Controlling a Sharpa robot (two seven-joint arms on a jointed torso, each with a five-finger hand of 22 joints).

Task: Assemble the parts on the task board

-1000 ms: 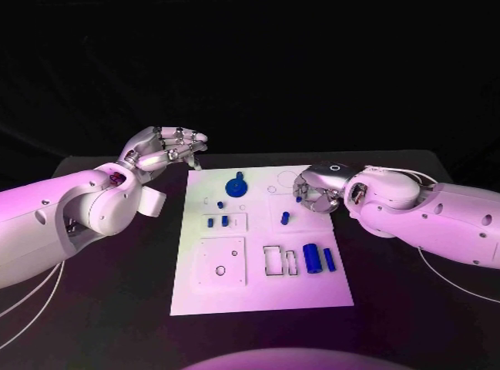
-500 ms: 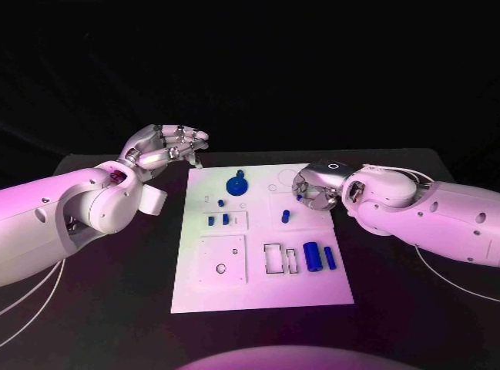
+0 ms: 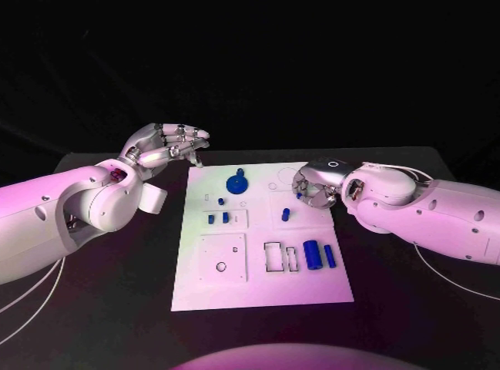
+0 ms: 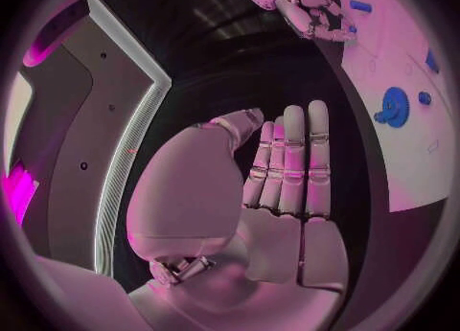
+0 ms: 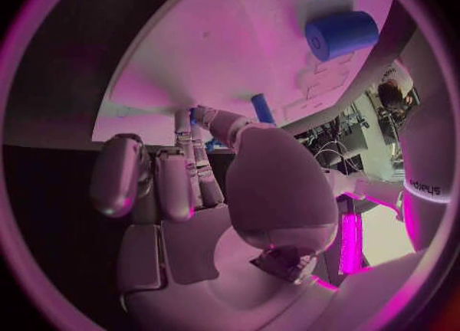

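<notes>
Slightly shifted, right hand [image 3: 317, 190] pinches an upright blue part [image 5: 198, 114] over task board [image 3: 261, 289]; left hand [image 3: 166, 145] empty, fingers together.

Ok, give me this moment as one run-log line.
left hand: raised off the board's far left corner, holds nothing | right hand: over board's right edge, pinching small blue part | blue gear: on board

The task board [image 3: 261, 285] looks smooth matt white plastic on a matt black counter [image 3: 405, 308], the arms glossy, the fingers [image 4: 292, 155] metallic.
</notes>
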